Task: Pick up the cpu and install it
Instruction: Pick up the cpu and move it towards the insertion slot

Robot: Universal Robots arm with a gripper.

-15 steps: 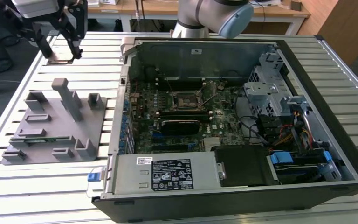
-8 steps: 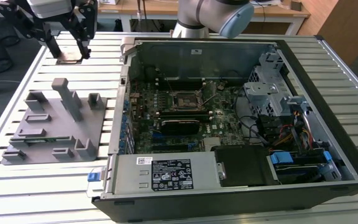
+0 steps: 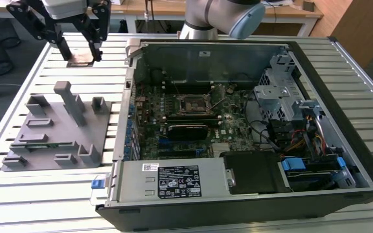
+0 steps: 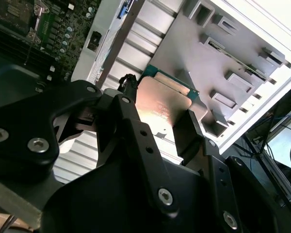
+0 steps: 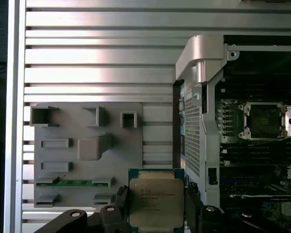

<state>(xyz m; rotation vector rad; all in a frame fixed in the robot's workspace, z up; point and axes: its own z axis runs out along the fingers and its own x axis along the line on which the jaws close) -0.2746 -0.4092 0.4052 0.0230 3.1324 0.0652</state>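
My gripper hangs above the slatted table, on the exterior view's left of the open computer case, and is shut on the cpu. The cpu is a small flat square with a pale metal top and a green edge. A black finger presses on each side of it. In the second wrist view the cpu sits between the same two fingers. The dark socket frame on the motherboard stands open inside the case, and it also appears in the first wrist view.
A grey plastic fixture lies on the table below the gripper, with upright posts and a green memory stick in one slot. The case wall rises between fixture and motherboard. Drive cage and cables crowd the case's far side.
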